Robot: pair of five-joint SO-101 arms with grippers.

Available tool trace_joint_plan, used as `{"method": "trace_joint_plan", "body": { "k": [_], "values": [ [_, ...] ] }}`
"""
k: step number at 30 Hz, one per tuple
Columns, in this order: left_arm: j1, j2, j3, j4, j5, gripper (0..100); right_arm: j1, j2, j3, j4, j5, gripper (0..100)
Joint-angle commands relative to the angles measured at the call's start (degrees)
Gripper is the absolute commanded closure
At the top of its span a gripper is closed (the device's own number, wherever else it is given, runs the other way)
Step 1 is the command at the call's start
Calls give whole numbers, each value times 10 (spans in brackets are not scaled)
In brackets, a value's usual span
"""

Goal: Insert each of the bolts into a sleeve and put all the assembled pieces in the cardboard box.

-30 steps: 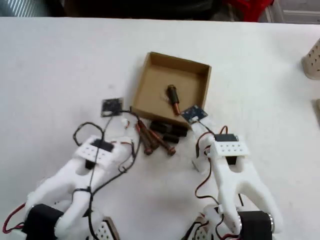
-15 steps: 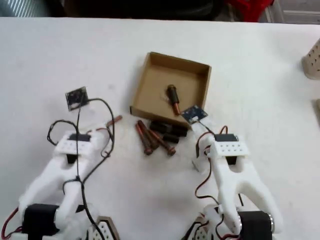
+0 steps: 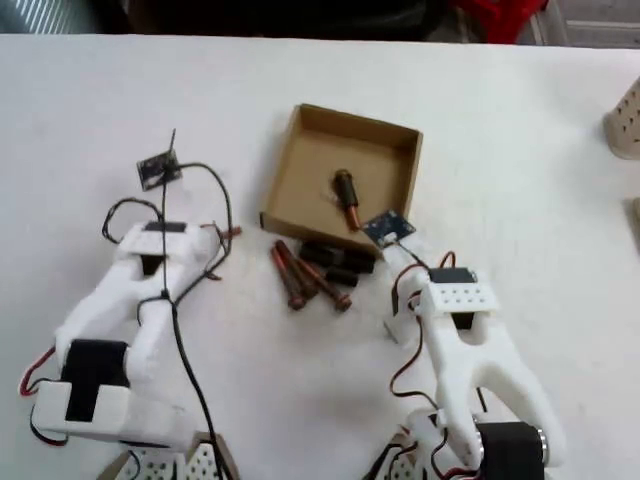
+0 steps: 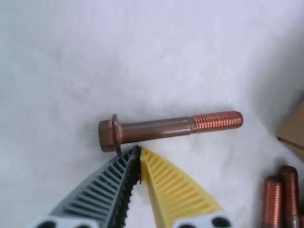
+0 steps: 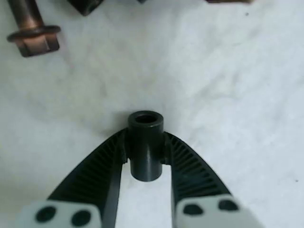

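The left end effector is clenched: its grey and yellow ribbed fingers are pressed together, and a long copper-coloured flanged bolt is lying on the bench just beyond their very tips. The bolt is lying crosswise to the fingers, with its threaded end pointing away towards the side where the box corner shows. In the high view this bolt is seen beside the left arm, to the left of the box and apart from the loose parts.

The right end effector is closed on a short black cylindrical sleeve. The sleeve is gripped between the two black ribbed fingers, and its open bore is turned up towards the wrist camera. Just beyond it, the flanged head of another copper bolt is seen lying on the white bench.

Between the two arms, a cluster of loose copper-coloured bolts is laid on the bench just in front of the box. Several spare black sleeves are touching or lying just beside them on the right.

Beyond these parts, the shallow open brown cardboard box is placed. One assembled piece, a copper bolt with a dark sleeve on it, is lying inside it near the middle.
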Motion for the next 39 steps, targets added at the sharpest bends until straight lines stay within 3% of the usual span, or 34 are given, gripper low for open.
{"method": "trace_joint_plan", "body": {
  "k": [1, 13, 22, 24, 28, 30, 34, 39],
  "values": [
    [-46, 9, -56, -3, 54, 977, 3, 1, -13, 3, -3, 981],
    [-69, 136, -199, 3, 66, 977, 3, 1, -13, 3, 15, 981],
    [-8, 71, -215, 96, 73, 970, 2, 1, -13, 1, 18, 981],
    [2, 58, -206, 99, 105, 915, 2, 1, -13, 1, 18, 981],
    [18, 52, -200, 99, 139, 670, 2, 1, -13, 1, 18, 981],
    [16, 53, -200, 99, 160, 596, 2, 1, -13, 1, 18, 981],
    [-11, 53, -206, 94, 204, 647, 1, 1, -13, 2, 34, 981],
    [-42, 84, -223, 83, 204, 745, 1, 1, -13, 3, 45, 981]
  ]
}}
